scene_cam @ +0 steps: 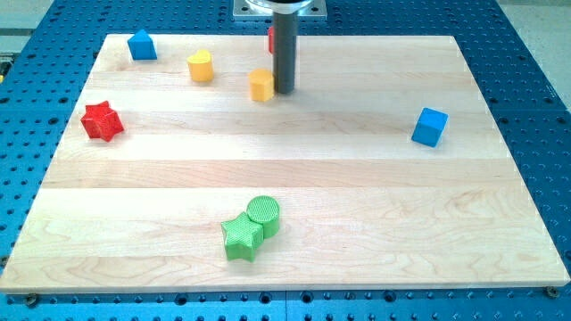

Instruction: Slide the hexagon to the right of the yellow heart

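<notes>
On a pale wooden board [357,178], my tip [284,90], a bare rod with no jaws and holding nothing, touches the right side of the yellow hexagon [260,85] near the view's top, with the yellow heart [201,66] to its left.

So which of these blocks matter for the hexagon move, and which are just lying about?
In the job:
yellow hexagon, beside my tip
yellow heart

Lying about:
red star
blue block at top left
blue cube
green star
green cylinder
red block behind the rod
</notes>
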### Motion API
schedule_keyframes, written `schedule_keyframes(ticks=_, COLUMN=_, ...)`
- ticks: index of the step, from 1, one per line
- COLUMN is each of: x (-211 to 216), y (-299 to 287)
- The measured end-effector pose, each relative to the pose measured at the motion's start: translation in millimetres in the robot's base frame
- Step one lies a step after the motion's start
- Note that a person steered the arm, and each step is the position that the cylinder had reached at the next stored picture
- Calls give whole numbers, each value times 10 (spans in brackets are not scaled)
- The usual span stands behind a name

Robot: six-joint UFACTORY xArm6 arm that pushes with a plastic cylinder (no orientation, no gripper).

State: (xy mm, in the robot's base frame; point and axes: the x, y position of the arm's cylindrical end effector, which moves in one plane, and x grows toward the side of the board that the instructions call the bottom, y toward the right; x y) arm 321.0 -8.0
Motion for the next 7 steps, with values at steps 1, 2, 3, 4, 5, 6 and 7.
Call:
schedule_keyframes(ticks=1, x=718, y=-122)
schedule_keyframes(ticks=2, x=183, y=-390)
schedule_keyframes(ticks=3, x=294, y=-178)
schedule_keyframes(ticks=4, x=-30, y=90)
schedule_keyframes(ticks=5, x=-49, y=-404)
schedule_keyframes(ticks=6, x=-91, y=-639)
schedule_keyframes(ticks=7, x=2, y=-298)
